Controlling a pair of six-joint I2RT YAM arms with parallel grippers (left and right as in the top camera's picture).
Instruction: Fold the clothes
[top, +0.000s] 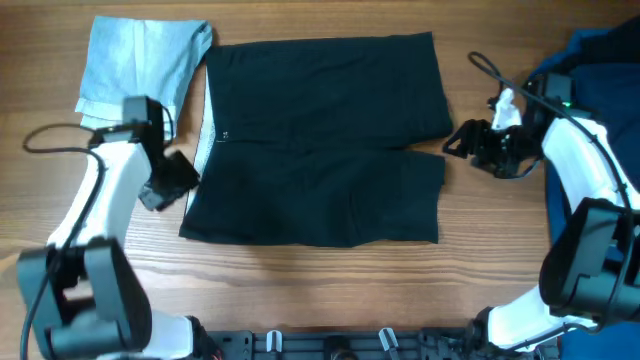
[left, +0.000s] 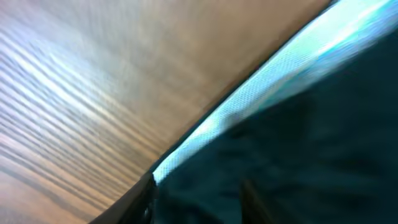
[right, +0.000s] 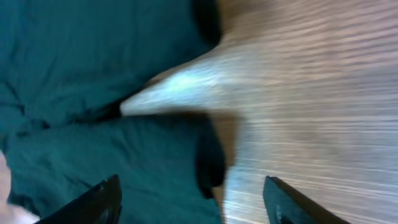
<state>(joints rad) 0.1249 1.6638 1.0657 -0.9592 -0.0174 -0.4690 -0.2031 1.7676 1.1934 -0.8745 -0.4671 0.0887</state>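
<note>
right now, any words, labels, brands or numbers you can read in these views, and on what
No readable text in any view.
Black shorts: plain, no print or tag lettering shows.
Pale blue garment: plain.
Navy garment: plain.
Both wrist views are motion-blurred and show only cloth, wood grain and the gripper fingers.

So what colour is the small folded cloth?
The folded cloth is pale blue, clearest overhead.

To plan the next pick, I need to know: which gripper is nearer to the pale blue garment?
Left. The left gripper sits just below the pale blue garment, at the black shorts' left edge; the right gripper is across the shorts, at their right edge.
</note>
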